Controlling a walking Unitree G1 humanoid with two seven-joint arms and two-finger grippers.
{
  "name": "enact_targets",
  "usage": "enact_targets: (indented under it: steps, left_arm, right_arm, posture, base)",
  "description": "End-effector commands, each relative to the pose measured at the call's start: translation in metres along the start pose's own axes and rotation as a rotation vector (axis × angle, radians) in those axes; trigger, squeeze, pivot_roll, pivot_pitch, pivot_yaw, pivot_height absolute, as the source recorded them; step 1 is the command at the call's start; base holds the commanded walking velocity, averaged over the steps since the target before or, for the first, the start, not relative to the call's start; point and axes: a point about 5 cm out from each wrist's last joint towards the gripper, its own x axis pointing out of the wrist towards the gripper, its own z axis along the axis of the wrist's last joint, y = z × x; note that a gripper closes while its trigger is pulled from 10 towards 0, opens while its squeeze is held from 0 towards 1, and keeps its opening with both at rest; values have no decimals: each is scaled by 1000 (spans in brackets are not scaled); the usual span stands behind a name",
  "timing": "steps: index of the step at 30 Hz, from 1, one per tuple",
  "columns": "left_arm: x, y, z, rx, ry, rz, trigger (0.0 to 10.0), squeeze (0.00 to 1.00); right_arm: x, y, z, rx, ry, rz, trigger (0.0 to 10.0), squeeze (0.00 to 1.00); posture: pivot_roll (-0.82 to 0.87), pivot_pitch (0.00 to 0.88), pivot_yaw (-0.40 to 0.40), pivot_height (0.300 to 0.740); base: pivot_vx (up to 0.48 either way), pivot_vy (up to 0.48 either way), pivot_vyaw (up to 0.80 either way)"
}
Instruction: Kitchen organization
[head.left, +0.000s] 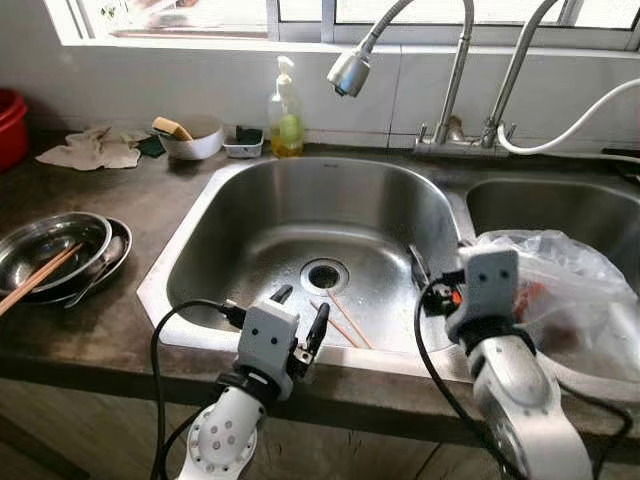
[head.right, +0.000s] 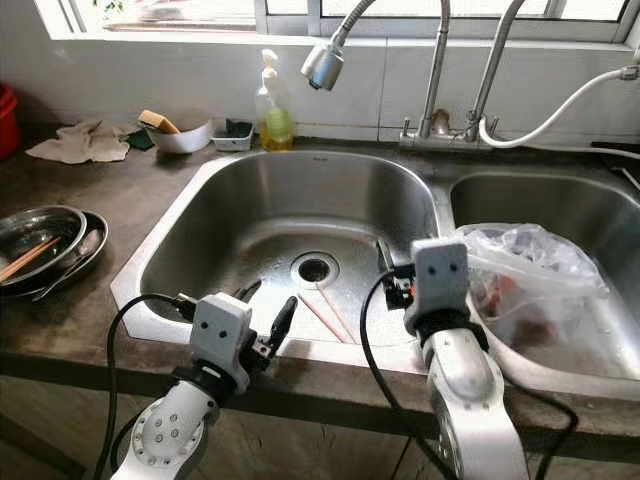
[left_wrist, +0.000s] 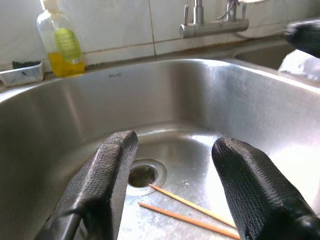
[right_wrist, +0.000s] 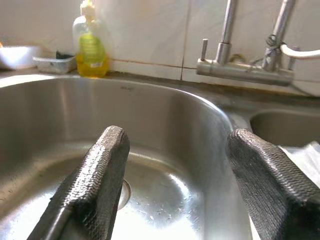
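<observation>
Two wooden chopsticks (head.left: 342, 320) lie on the floor of the left steel sink (head.left: 250, 215), just right of the drain (head.left: 324, 275). My left gripper (head.left: 300, 312) hovers open over the sink's front rim, pointing at the chopsticks (left_wrist: 190, 212). My right gripper (head.left: 418, 270) is open at the sink's right wall, beside the divider. Its fingers (right_wrist: 95, 180) point toward the back of the basin. More chopsticks (head.left: 35, 280) rest in stacked steel bowls (head.left: 50, 240) on the counter at left.
A crumpled plastic bag (head.left: 560, 290) fills the right sink. A pull-down faucet head (head.left: 350, 72) hangs over the left sink. Soap bottle (head.left: 285, 115), white bowl with sponge (head.left: 190, 135), small tray (head.left: 243, 145), a rag (head.left: 90, 150) and a red tub (head.left: 10, 125) line the back.
</observation>
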Motion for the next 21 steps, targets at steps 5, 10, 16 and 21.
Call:
enact_targets:
  steps: [5,10,16,21]
  left_arm:
    - [1,5,12,-7,-71,44,10000,0]
    - [0,5,13,10,-85,57,10000,0]
    - [-3,-2,10,-6,-73,41,10000,0]
    - [-4,-3,10,-7,-75,36,10000,0]
  right_arm:
    - [-13,13,12,73,-80,9,10000,0]
    - [-18,17,14,95,-94,13,10000,0]
    - [-22,21,11,104,-79,59,10000,0]
    - [-26,20,4,36,-45,162,10000,0]
  posture:
    - [139,32,-3,740]
    - [137,24,-4,740]
    - [136,20,-7,740]
    - [138,20,-12,740]
  base:
    - [0,0,0]
    - [0,0,0]
    - [0,0,0]
    - [0,0,0]
